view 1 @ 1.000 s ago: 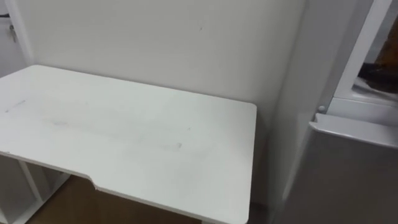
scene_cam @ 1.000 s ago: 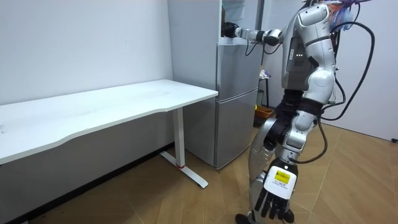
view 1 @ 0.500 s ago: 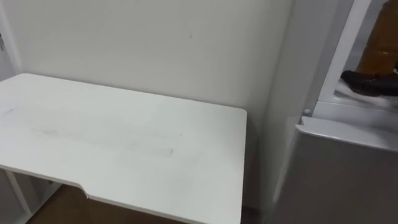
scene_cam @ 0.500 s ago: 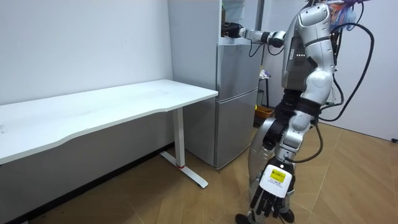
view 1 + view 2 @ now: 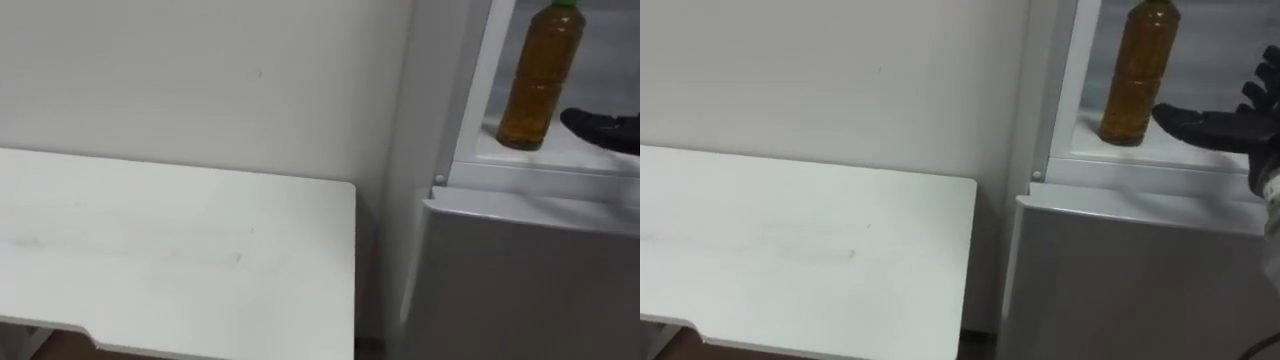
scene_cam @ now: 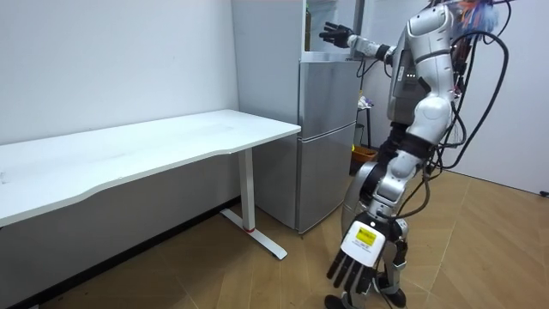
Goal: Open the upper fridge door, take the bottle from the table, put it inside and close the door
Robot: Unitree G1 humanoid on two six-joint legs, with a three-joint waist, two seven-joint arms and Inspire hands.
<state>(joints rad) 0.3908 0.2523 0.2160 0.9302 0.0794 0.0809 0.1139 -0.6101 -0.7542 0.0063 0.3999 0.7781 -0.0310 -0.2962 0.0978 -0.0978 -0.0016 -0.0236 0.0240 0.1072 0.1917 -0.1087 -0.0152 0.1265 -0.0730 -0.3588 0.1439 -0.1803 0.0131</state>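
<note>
Bottle: upright in the open upper part of the fridge.
Right hand: just beside the bottle, fingers spread (released, seemingly not touching).
Left hand: hangs low, fingers relaxed.
Bench: white, against the pale wall, beside the fridge.
Floor: wood.

The bottle holds amber-brown liquid under a green cap. The right hand is black, and the left hand is black too. The desk is plain white, the fridge silver-grey and the wall off-white. The floor is brown wood in a herringbone pattern.
</note>
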